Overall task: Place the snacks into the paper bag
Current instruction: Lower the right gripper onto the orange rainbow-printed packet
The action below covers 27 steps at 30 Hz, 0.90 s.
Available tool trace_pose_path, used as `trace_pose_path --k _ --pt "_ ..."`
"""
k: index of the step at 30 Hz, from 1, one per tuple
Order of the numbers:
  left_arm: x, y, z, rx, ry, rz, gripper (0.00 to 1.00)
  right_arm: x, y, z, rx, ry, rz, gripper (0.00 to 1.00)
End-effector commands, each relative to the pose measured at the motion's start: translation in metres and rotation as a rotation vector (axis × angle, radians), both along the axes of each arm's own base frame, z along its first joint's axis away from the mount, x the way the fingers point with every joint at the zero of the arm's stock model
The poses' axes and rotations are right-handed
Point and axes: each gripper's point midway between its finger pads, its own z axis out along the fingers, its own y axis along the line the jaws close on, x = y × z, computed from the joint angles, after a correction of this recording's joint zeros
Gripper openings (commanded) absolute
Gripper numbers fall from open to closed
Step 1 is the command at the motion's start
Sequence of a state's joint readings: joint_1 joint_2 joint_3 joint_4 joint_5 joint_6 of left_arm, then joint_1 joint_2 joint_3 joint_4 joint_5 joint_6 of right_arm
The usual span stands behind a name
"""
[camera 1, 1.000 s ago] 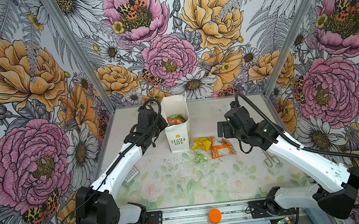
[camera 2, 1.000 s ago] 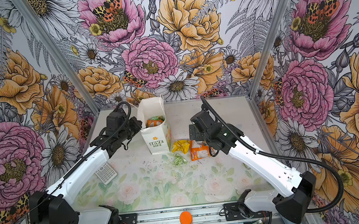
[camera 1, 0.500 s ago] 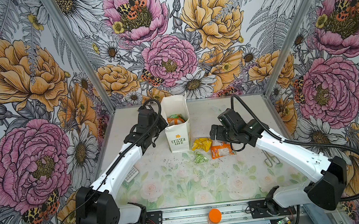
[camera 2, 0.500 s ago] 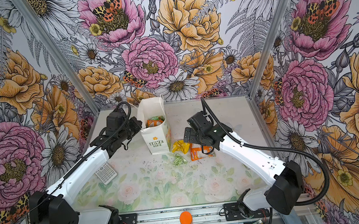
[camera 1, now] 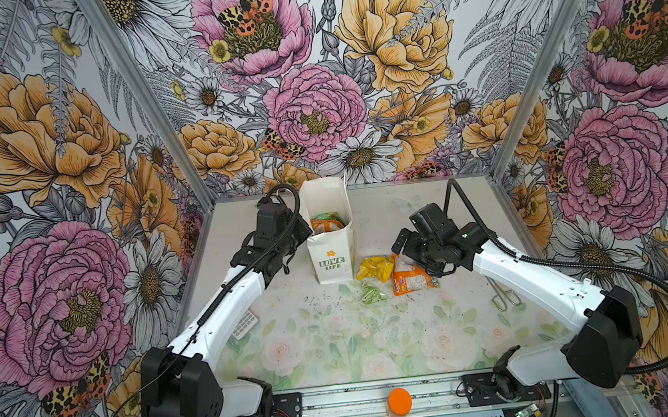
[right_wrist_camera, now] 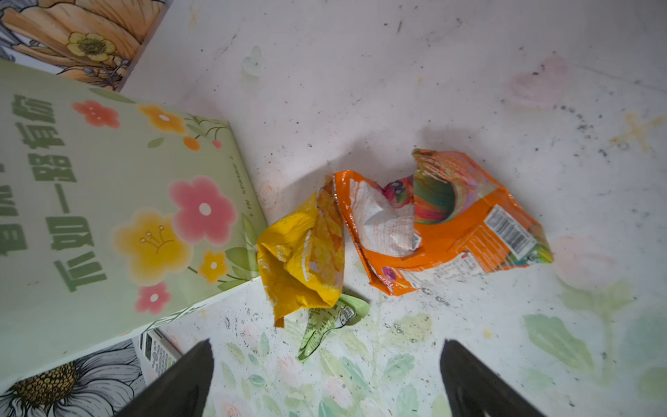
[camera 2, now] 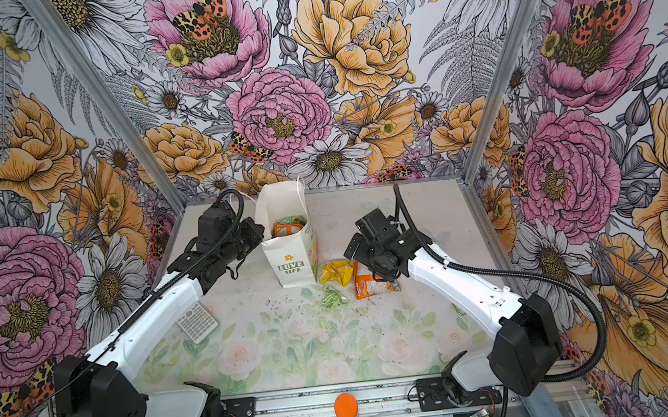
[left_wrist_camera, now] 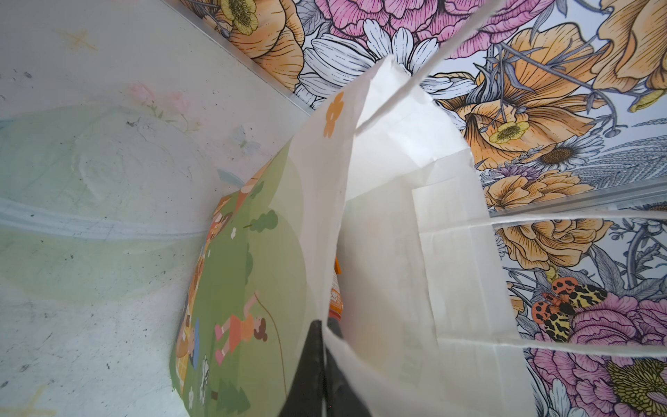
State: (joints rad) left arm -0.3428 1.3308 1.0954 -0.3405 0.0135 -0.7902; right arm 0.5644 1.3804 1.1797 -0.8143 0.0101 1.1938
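The white paper bag (camera 1: 330, 256) (camera 2: 292, 263) stands upright at the back of the table, with an orange and a green packet (camera 1: 325, 223) inside. My left gripper (left_wrist_camera: 323, 326) is shut on the bag's left rim (left_wrist_camera: 361, 361). Right of the bag lie three snacks: a yellow packet (camera 1: 373, 268) (right_wrist_camera: 303, 260), an orange packet (camera 1: 412, 283) (right_wrist_camera: 451, 224) and a small pale green packet (camera 1: 370, 296) (right_wrist_camera: 332, 317). My right gripper (right_wrist_camera: 325, 346) is open and empty. It hangs well above these packets, over the orange one in both top views.
A calculator (camera 2: 197, 321) lies beside the left arm. A metal clip (camera 1: 506, 297) lies by the right arm. An orange-lidded jar (camera 1: 400, 401) stands on the front rail. The back wall is close behind the bag.
My right gripper has swung left and down toward the packets, still open. The left gripper and the bag have not moved.
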Motion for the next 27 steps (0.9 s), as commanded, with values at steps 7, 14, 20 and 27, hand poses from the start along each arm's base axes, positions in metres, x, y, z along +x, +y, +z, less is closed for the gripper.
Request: trace_pose_path --k 7,14,20,27 --pt "-0.006 0.003 -0.016 0.021 0.06 -0.003 0.0 -0.012 -0.026 0.003 0.1 0.015 -0.293 1.0" --pt "-0.006 0.003 -0.017 0.022 0.063 -0.002 0.0 -0.019 -0.039 -0.01 0.12 0.042 -0.441 1.0" --pt "-0.005 0.002 -0.018 0.021 0.065 -0.003 0.0 -0.018 -0.046 -0.019 0.132 0.064 -0.532 1.0" --pt "-0.004 0.002 -0.021 0.023 0.07 -0.005 0.0 -0.014 -0.046 -0.035 0.121 0.116 -0.581 1.0"
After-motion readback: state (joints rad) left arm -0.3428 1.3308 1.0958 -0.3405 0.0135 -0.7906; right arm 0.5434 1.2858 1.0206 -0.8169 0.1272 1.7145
